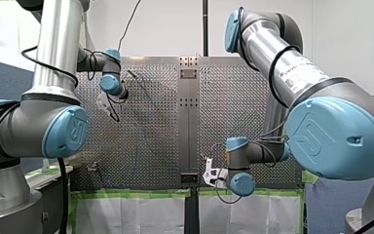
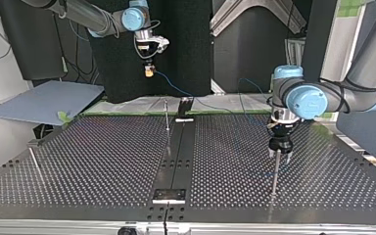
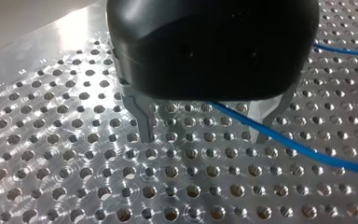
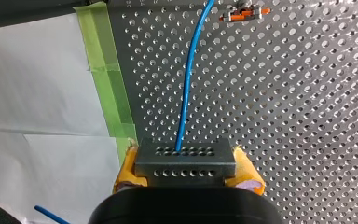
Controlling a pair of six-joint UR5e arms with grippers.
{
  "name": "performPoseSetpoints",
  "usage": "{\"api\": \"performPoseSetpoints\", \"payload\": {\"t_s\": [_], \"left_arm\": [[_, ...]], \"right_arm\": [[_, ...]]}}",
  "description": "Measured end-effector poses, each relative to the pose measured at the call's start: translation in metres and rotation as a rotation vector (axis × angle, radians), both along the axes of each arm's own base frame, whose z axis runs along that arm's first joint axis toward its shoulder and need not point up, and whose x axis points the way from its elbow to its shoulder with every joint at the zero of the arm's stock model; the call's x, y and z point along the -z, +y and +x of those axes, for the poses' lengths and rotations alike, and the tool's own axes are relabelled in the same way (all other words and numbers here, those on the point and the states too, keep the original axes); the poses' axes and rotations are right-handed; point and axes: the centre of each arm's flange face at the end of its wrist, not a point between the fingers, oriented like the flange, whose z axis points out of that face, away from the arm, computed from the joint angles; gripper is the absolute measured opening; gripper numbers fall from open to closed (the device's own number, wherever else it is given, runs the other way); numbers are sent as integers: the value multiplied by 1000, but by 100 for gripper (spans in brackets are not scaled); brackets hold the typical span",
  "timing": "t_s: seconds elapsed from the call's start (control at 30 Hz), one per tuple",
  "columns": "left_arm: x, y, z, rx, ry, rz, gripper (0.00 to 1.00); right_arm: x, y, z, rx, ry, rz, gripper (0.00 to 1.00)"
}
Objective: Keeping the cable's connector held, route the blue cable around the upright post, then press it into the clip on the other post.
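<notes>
Right gripper (image 4: pixel 186 175) clamps connector (image 4: pixel 185 156) near table (image 4: pixel 307 116) edge.

l tool (image 1: pixel 107 104), r tool (image 1: pixel 208 174) over table (image 1: pixel 151 136)

Perforated table (image 2: pixel 103 161), green tape (image 4: pixel 105 70) along its edge, white paper (image 4: pixel 37 93), grey board (image 2: pixel 44 100)

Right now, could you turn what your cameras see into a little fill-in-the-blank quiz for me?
1. The cable leaving the connector is ____ in colour.
2. My right gripper clamps the connector between pads coloured ____.
3. Open or shut? My left gripper, with bare metal fingers, is ____.
4. The metal table is covered all over with small round ____.

Missing words: blue; yellow; open; holes.
</notes>
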Motion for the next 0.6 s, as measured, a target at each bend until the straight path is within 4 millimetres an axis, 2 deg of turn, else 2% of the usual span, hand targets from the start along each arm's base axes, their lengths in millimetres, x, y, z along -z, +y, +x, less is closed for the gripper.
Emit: {"api": "performPoseSetpoints", "payload": {"t_s": [0.6], "left_arm": [[3,5,-2,-5,23,-141,100]], "right_arm": [[0,0,0,0,-1,-1,0]]}}
